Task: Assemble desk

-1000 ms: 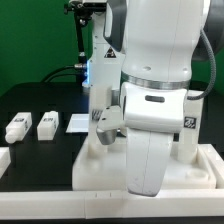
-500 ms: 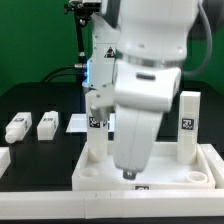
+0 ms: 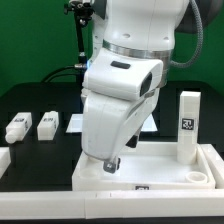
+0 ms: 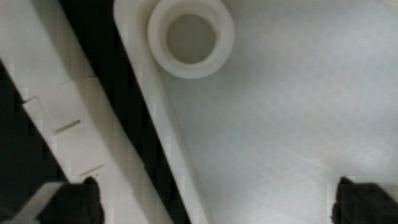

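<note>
Away from the desk top (image 3: 175,170), toward the exterior view's left, two loose legs are being left lying on the black table (image 3: 40,170). The outer leg (image 3: 15,127) is lying farthest from the desk top, and the inner leg (image 3: 47,124) is lying just beside it, apart from it and nearer the desk top. Between the inner leg and the desk top, a flat white piece (image 3: 75,122) is being partly hidden by the arm (image 3: 120,100). The arm is being held bent steeply forward and down over the half of the desk top on the exterior view's left. Its bulky white housing is being tilted so that its lower end is hanging close above the desk top's floor, inside the raised rim. In the wrist view the gripper (image 4: 217,200) is being pointed down at the desk top beside a round corner socket (image 4: 191,37). The jaws are being held wide apart, with one dark fingertip (image 4: 71,203) showing at one edge, the other at the opposite edge, and a white rail, a black gap and the desk top's white surface showing between them; nothing is being gripped. At the desk top's end on the exterior view's right, an upright leg (image 3: 188,125) is standing with its tagged face turned to the camera, well apart from the arm.
</note>
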### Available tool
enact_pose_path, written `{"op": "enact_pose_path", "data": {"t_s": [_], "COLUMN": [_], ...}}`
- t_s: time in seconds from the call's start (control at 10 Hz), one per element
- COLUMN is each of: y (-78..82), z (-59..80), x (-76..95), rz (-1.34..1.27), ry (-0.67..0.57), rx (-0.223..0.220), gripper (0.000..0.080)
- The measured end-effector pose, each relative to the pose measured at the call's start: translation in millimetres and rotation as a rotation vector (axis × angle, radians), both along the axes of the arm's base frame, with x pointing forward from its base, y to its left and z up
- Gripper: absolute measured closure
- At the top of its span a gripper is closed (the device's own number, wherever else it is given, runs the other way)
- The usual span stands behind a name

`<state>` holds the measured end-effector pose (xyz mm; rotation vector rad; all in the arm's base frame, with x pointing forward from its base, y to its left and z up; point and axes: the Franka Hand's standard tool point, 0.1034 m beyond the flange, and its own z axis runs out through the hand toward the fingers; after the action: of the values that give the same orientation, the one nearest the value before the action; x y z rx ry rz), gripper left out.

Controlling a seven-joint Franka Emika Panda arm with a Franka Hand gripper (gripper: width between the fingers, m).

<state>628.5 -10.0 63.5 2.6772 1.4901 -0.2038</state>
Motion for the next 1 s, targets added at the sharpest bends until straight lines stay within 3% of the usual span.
{"op": "enact_pose_path", "data": {"t_s": [0.2, 0.6, 1.0], "y": [-12.8, -95.0, -88.9], "z": [12.4, 53.1, 47.2], "x": [1.1, -11.6, -14.1], "rz": [-0.085, -0.289, -0.537], "ry": [0.024, 0.012, -0.033], "rx": [-0.016, -0.049, -0.072], "gripper": [0.0150, 0.0150, 0.0150]}}
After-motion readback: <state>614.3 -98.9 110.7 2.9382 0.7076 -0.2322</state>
